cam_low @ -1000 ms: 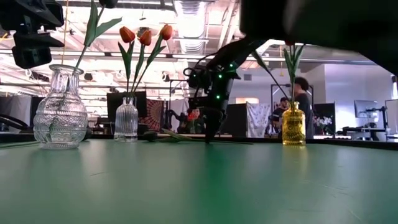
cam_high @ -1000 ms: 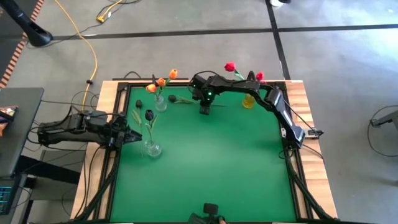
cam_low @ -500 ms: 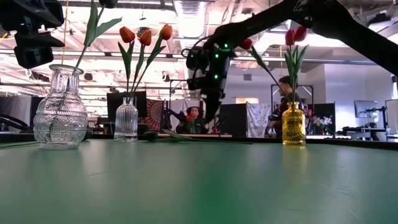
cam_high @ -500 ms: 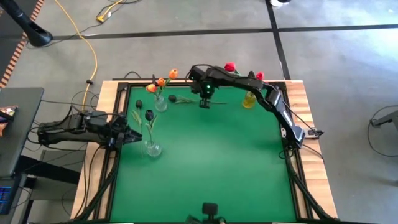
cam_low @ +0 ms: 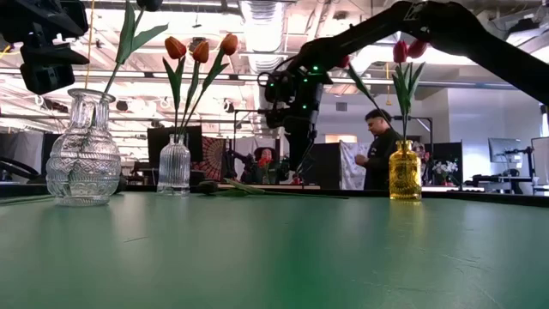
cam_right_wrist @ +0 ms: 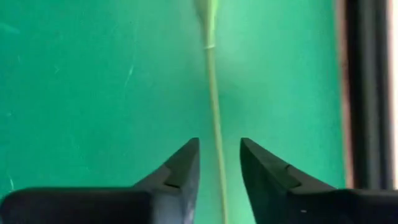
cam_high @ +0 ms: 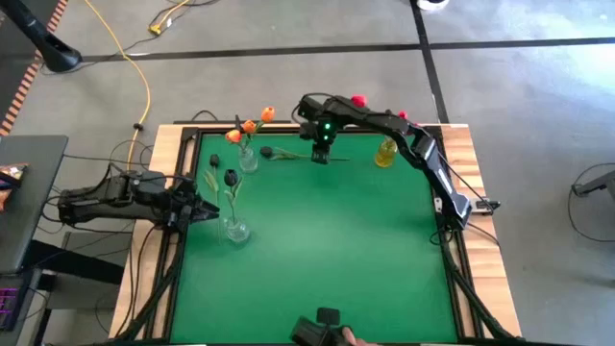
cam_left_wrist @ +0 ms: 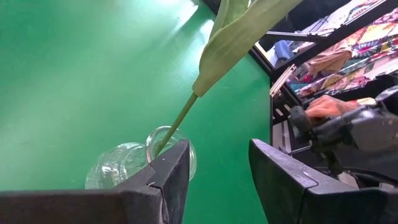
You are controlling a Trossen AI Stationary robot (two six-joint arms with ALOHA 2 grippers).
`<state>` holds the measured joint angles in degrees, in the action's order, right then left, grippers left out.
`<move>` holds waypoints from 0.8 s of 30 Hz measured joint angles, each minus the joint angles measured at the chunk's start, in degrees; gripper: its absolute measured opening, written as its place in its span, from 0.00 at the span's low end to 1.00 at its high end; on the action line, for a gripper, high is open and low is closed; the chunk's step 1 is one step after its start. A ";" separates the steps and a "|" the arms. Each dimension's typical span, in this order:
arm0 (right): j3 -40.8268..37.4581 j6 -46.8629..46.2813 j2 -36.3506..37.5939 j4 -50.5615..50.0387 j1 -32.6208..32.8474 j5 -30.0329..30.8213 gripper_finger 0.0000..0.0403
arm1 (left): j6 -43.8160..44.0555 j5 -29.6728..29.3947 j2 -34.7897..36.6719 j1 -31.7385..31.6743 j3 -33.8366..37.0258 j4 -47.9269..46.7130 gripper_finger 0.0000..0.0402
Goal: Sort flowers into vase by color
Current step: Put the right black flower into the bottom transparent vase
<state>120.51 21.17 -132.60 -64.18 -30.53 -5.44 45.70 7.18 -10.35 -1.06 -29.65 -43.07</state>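
Observation:
A dark tulip (cam_high: 266, 152) lies flat on the green mat near the far edge, its stem (cam_right_wrist: 211, 74) running toward the right. My right gripper (cam_high: 320, 159) hovers over that stem's free end, open, one finger on either side of it (cam_right_wrist: 219, 142), raised above the mat in the low view (cam_low: 298, 172). My left gripper (cam_high: 213, 212) waits open at the left edge beside the large clear vase (cam_high: 233, 229), which holds a dark tulip (cam_high: 231, 178). Orange tulips stand in a small ribbed vase (cam_low: 174, 165), red ones in a yellow vase (cam_low: 405, 172).
The three vases stand along the left and far sides of the mat (cam_high: 317, 250). The table's wooden border and dark frame (cam_high: 452, 163) run close behind the right arm. A person (cam_low: 373, 154) stands in the room beyond the table.
My right gripper has risen off the mat and moved a little toward the far edge, coming over the lying tulip's stem. The lying tulip and the vases have stayed where they were.

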 joint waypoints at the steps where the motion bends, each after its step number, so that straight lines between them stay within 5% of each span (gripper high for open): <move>1: 0.06 0.23 0.09 0.56 -0.51 -0.67 0.37 | 0.00 -0.03 0.00 0.01 0.00 0.00 0.38; 11: 0.11 4.31 -1.63 3.97 -3.05 -4.50 0.61 | -0.01 -1.50 0.00 0.01 0.00 0.00 0.38; 24: 0.26 6.02 -7.41 -0.39 -4.08 -6.77 0.63 | 0.56 -2.08 0.02 0.00 0.00 0.09 0.38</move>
<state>120.77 27.19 -140.00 -64.57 -34.62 -12.21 46.26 5.10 -10.33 -1.06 -29.65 -42.98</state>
